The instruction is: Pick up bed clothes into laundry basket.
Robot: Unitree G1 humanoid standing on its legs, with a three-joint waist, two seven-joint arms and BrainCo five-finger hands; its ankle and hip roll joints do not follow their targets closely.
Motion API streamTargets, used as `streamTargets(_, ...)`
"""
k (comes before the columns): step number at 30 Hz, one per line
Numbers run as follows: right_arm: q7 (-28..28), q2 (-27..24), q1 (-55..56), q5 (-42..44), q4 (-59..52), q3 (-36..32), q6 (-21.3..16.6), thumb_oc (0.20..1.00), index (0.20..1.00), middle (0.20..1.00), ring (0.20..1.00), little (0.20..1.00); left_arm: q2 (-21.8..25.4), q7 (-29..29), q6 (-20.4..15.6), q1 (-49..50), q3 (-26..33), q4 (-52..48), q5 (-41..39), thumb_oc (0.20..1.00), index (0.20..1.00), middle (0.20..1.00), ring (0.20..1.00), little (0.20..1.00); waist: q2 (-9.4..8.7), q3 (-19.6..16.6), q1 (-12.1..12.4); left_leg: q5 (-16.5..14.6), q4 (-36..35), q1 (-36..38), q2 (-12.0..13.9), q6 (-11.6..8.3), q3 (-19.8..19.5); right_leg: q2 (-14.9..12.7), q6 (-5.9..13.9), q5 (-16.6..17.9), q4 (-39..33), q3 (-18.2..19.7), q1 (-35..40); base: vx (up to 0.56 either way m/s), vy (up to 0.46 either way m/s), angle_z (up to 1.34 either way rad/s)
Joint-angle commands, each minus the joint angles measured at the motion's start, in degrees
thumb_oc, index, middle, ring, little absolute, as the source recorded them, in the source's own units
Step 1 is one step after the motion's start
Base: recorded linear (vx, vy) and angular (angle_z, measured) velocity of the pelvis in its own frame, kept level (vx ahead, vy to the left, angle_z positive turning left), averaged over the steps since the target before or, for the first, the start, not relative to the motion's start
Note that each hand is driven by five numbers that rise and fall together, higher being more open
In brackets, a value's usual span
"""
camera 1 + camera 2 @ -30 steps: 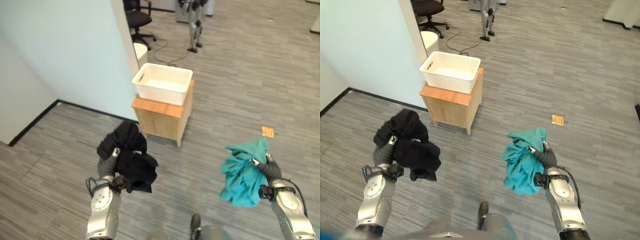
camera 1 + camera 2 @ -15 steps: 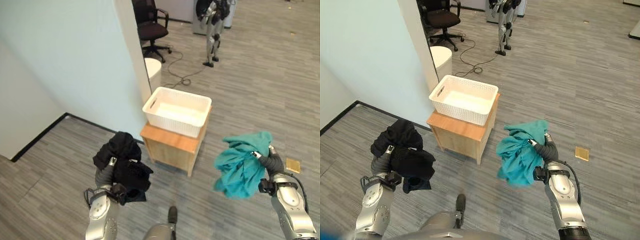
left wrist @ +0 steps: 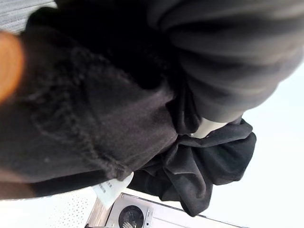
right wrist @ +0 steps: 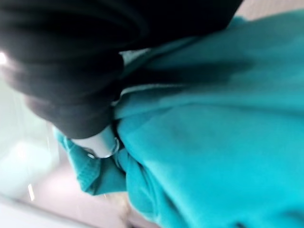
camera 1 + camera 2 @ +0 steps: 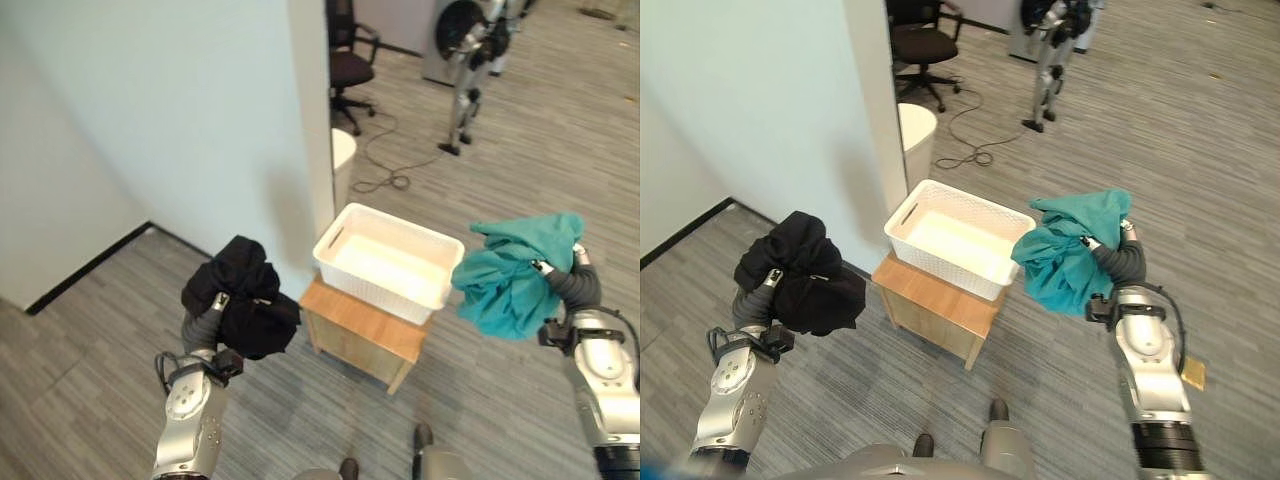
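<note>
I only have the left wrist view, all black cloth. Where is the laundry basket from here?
Observer: The white laundry basket sits on a small wooden cabinet, ahead between both arms.
Operator: Anything in it yet?
Observer: No, its inside looks bare.
Operator: And the other arm?
Observer: The right hand is shut on a teal garment, held up beside the basket's right end.
Operator: Is my bundle over the basket?
Observer: No. The black garment in the left hand hangs left of the cabinet, above the floor.
</note>
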Motion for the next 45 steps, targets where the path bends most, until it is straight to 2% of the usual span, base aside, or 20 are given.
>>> streamTargets(1, 0.9, -5.0, -10.5, 3.3, -0.5, -1.4, -5.0, 0.2, 0.2, 0.2, 0.2, 0.2, 1.0, -2.7, -3.2, -0.5, -0.2, -3.5, 0.0, 0.2, 0.2, 0.2, 0.2, 0.2, -1.39, -4.5, 2.8, 2.2, 0.9, -3.8, 4.6, -3.42, 1.3, -0.8, 1.95, 3.0, -2.7, -2.2, 6.2, 0.13, -0.096, 0.25)
streamTargets(5, 0.5, -13.4, -18.6, 4.0, 7.2, 2.8, -4.4, 0.2, 0.2, 0.2, 0.2, 0.2, 0.6, -4.7, -1.8, 3.0, -2.9, -2.4, -1.8, 0.2, 0.2, 0.2, 0.2, 0.2, -2.4, -5.5, 4.7, 3.2, -0.2, -4.2, 4.8, -4.03, -0.4, -0.5, 1.27, 3.5, -6.9, -4.0, 9.0, 0.08, -0.052, 0.13)
streamTargets(7, -0.2, -17.1, -27.6, 5.0, 15.8, 9.8, -3.8, 0.2, 0.2, 0.2, 0.2, 0.2, 1.6, -5.3, -1.3, 4.8, -5.1, -2.6, -2.6, 0.2, 0.2, 0.2, 0.2, 0.2, -2.95, -5.6, 6.0, 3.8, -1.3, -4.0, 5.1, -4.42, -1.3, -0.2, 1.11, 3.8, -8.4, -5.3, 10.3, 0.06, -0.037, 0.27)
streamTargets(8, -0.2, -17.2, -28.0, 5.0, 16.0, 10.1, -3.9, 0.2, 0.2, 0.2, 0.2, 0.2, 1.4, -5.3, -1.3, 4.8, -4.9, -2.6, -2.6, 0.2, 0.2, 0.2, 0.2, 0.2, -2.88, -5.6, 5.9, 3.8, -1.4, -4.0, 5.2, -4.42, -1.3, -0.2, 1.1, 3.8, -8.5, -5.3, 10.3, 0.03, -0.018, 0.14)
streamTargets(10, -0.6, -18.1, -35.0, 4.0, 21.4, 15.7, -2.9, 0.2, 0.2, 0.2, 0.2, 0.2, 2.5, -5.5, -1.2, 5.5, -5.8, -2.6, -3.2, 0.2, 0.2, 0.2, 0.2, 0.2, -2.96, -5.5, 6.5, 4.3, -2.2, -3.9, 5.5, -4.64, -1.7, 0.0, 0.95, 3.6, -8.7, -5.9, 10.5, 0.03, 0.004, 0.14)
streamTargets(16, -1.0, -15.1, -42.5, 3.0, 27.7, 22.5, -1.5, 0.2, 0.2, 0.2, 0.2, 0.2, 3.4, -5.0, -1.0, 6.0, -6.3, -2.8, -4.4, 0.2, 0.2, 0.2, 0.2, 0.2, -2.91, -4.9, 7.9, 4.3, -2.9, -4.2, 5.7, -4.74, -2.7, 0.3, 0.65, 3.0, -8.7, -6.8, 10.5, 0.02, 0.004, 0.07)
streamTargets(18, -1.1, -11.8, -43.0, 2.9, 30.1, 23.9, -1.0, 0.2, 0.2, 0.2, 0.2, 0.2, 3.5, -4.6, -1.0, 6.0, -6.6, -2.7, -4.9, 0.2, 0.2, 0.2, 0.2, 0.2, -2.97, -4.2, 9.0, 4.7, -2.9, -5.0, 5.6, -4.82, -3.4, 0.5, 0.51, 3.1, -9.0, -7.5, 10.2, 0.0, 0.0, 0.0)
streamTargets(23, -2.7, -8.8, -44.7, -3.6, 34.5, 27.0, 0.6, 0.2, 0.2, 0.2, 0.2, 0.2, 4.0, -4.4, -0.6, 5.5, -7.8, -2.9, -4.7, 0.2, 0.2, 0.2, 0.2, 0.2, -3.01, -2.4, 10.0, 5.1, -2.9, -6.9, 5.5, -4.89, -4.4, 0.7, 0.37, 3.4, -9.7, -8.2, 9.2, -0.04, -0.004, 0.16)
streamTargets(27, -4.3, -4.4, -48.6, -6.4, 45.9, 30.4, 2.4, 0.2, 0.2, 0.2, 0.2, 0.2, 5.6, -3.7, -0.9, 3.7, -8.9, -3.5, -5.1, 0.2, 0.2, 0.2, 0.2, 0.2, -2.35, 0.2, 11.0, 5.9, -2.6, -9.7, 5.2, -5.02, -4.7, 1.0, 0.21, 4.2, -10.2, -8.2, 7.1, -0.1, 0.008, 0.03)
streamTargets(28, -4.8, -2.7, -51.5, -8.3, 53.2, 32.5, 3.2, 0.2, 0.2, 0.2, 0.2, 0.2, 6.4, -3.2, -1.2, 2.6, -9.1, -3.7, -5.4, 0.2, 0.2, 0.2, 0.2, 0.2, -1.89, 1.5, 11.4, 6.3, -2.5, -11.1, 5.0, -5.06, -4.9, 1.2, 0.08, 4.7, -10.4, -8.1, 5.7, -0.11, 0.01, 0.03)
streamTargets(29, -4.8, -2.6, -51.8, -8.3, 53.5, 32.6, 3.1, 0.2, 0.2, 0.2, 0.2, 0.2, 6.4, -3.2, -1.2, 2.5, -9.0, -3.6, -5.4, 0.2, 0.2, 0.2, 0.2, 0.2, -1.89, 1.6, 11.3, 6.3, -2.5, -11.2, 5.0, -5.06, -4.9, 1.2, 0.07, 4.7, -10.4, -8.1, 5.6, -0.11, 0.011, 0.01)
streamTargets(34, -5.6, 2.3, -55.0, -11.5, 69.1, 34.4, 4.5, 0.2, 0.2, 0.2, 0.2, 0.2, 6.9, -2.0, -2.0, -0.2, -9.4, -3.2, -6.1, 0.2, 0.2, 0.2, 0.2, 0.2, 0.0, 3.9, 12.5, 7.4, -2.1, -14.7, 4.6, -5.28, -5.5, 1.3, -0.03, 5.4, -10.9, -8.5, 2.7, -0.06, 0.018, 0.05)
streamTargets(37, -5.2, 2.6, -55.1, -11.5, 69.5, 34.4, 4.6, 0.2, 0.2, 0.2, 0.2, 0.2, 6.8, -1.8, -2.2, -0.3, -9.2, -3.0, -6.2, 0.2, 0.2, 0.2, 0.2, 0.2, 0.11, 4.0, 12.5, 7.5, -2.0, -15.1, 4.6, -5.3, -5.5, 1.3, -0.05, 5.5, -10.9, -8.5, 2.4, -0.01, 0.012, 0.04)
streamTargets(39, -3.0, 3.8, -54.1, -10.1, 70.1, 34.6, 4.4, 0.2, 0.2, 0.2, 0.2, 0.2, 6.5, -1.7, -2.1, -0.7, -9.4, -2.2, -6.1, 0.2, 0.2, 0.2, 0.2, 0.2, 0.21, 4.0, 12.7, 7.6, -2.2, -15.1, 4.6, -5.34, -5.6, 1.3, -0.1, 5.4, -10.9, -8.6, 2.4, 0.02, 0.0, 0.02)
streamTargets(40, -0.8, 4.1, -53.9, -8.8, 70.7, 35.2, 4.6, 1.0, 1.0, 1.0, 1.0, 1.0, 6.4, -2.1, -2.0, -1.0, -9.7, -1.6, -5.8, 0.2, 0.2, 0.2, 0.2, 0.2, 0.21, 3.8, 12.8, 7.6, -2.3, -14.9, 4.6, -5.45, -5.6, 1.3, -0.1, 5.2, -11.1, -8.9, 2.7, 0.05, -0.01, -0.01)
streamTargets(43, 2.5, 3.2, -54.6, -9.3, 68.6, 38.3, 4.9, 1.0, 1.0, 1.0, 1.0, 1.0, 6.7, -3.1, -1.6, 0.0, -9.5, -2.0, -5.5, 0.2, 0.2, 0.2, 0.2, 0.2, -0.24, 3.2, 12.4, 7.5, -2.6, -13.9, 4.8, -5.66, -5.5, 1.5, -0.12, 4.8, -11.2, -8.9, 3.6, 0.04, -0.011, 0.02)
streamTargets(45, 2.6, 2.7, -54.9, -9.9, 67.5, 38.9, 5.0, 1.0, 1.0, 1.0, 1.0, 1.0, 6.8, -3.2, -1.5, 0.2, -9.4, -2.1, -5.5, 0.2, 0.2, 0.2, 0.2, 0.2, -0.4, 3.0, 12.1, 7.4, -2.7, -13.6, 4.9, -5.72, -5.4, 1.5, -0.09, 4.7, -11.2, -8.9, 3.9, 0.0, 0.0, 0.0)
